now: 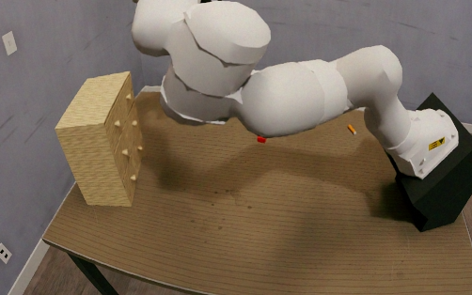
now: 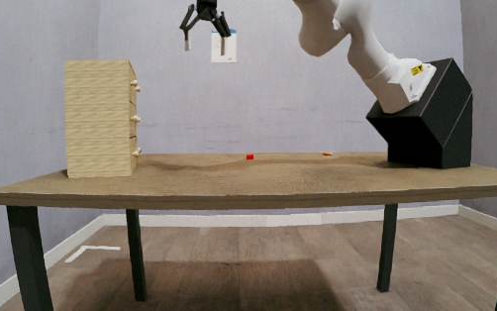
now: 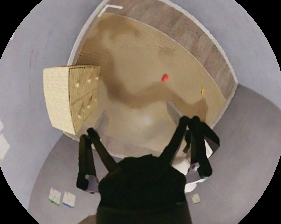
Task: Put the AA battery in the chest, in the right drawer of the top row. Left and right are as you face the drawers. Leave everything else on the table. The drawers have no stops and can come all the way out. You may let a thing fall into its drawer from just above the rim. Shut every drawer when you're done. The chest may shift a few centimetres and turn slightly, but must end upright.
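Observation:
The AA battery, a small orange cylinder with a pale end (image 1: 352, 129) (image 2: 327, 154) (image 3: 202, 91), lies on the table near the robot's base. The pale wooden chest (image 1: 88, 160) (image 2: 98, 119) (image 3: 57, 100) stands upright at the left end, its knobbed front towards the base. All its drawers look shut. The right top drawer's knob (image 1: 129, 97) is the farther one in the top view. My gripper (image 2: 205, 47) (image 3: 136, 111) is open and empty, high above the table, to the right of the chest in the exterior view. The arm hides it in the top view.
A small red object (image 1: 261, 139) (image 2: 249, 156) (image 3: 165, 78) lies on the table between the chest and the battery; the arm partly covers it in the top view. The black robot mount (image 1: 444, 188) (image 2: 418, 134) stands at the right end.

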